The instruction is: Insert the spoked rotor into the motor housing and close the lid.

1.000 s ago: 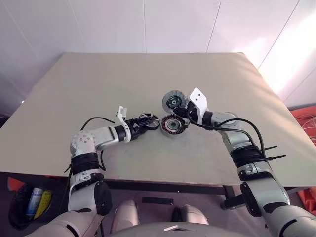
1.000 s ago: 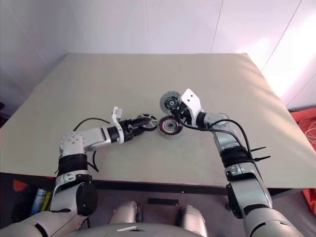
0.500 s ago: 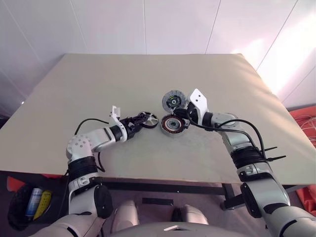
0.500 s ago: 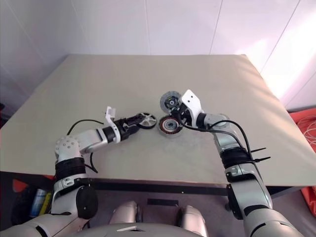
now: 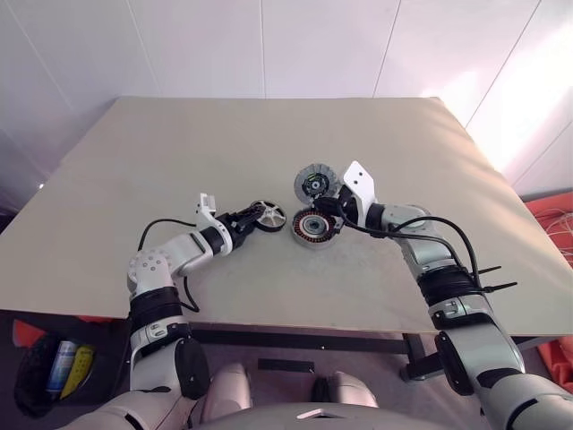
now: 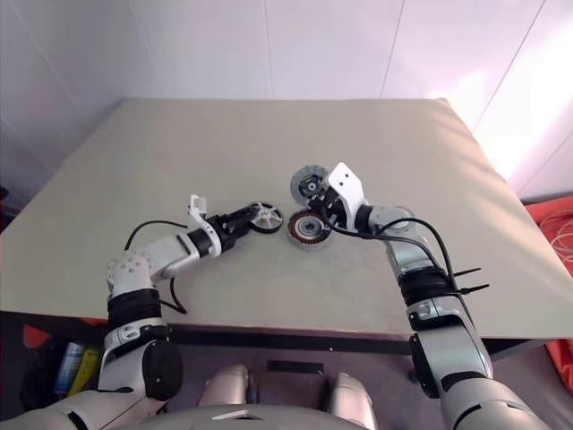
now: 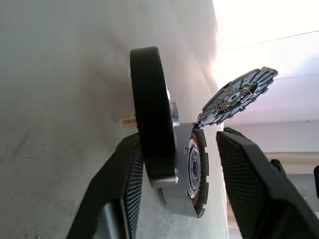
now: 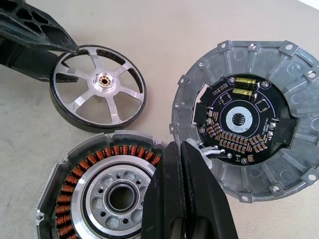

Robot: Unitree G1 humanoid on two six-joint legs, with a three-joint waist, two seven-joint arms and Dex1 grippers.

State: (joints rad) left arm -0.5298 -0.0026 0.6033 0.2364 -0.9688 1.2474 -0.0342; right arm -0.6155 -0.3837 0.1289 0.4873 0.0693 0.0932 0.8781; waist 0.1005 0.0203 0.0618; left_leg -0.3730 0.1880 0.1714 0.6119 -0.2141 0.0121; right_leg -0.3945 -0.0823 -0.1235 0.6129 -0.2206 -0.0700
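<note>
Rotor first: small flat spoked rotor, black outer rim w/ silvery spoked face and brass-coloured hub, sits on the beige table just left of the motor housing, a round shallow grey metal cup w/ ring of copper-brown windings and silvery centre. Rotor is tilted, standing partly on its rim, its edge right next to the housing wall; can't tell if they touch. Left gripper has its black ribbed fingers either side of the rotor rim: one finger against the rim, the other w/ a gap on the housing side, so jaws are narrowed around the wheel but not fully clamped. Lid, round grey disc w/ pale radial segments around a green-black circuit centre, is hinged up from the housing's far edge, standing open at a slant. Right gripper has both fingers pressed together, no gap, at the housing rim by the lid joint; can't tell if it pinches anything there.
</note>
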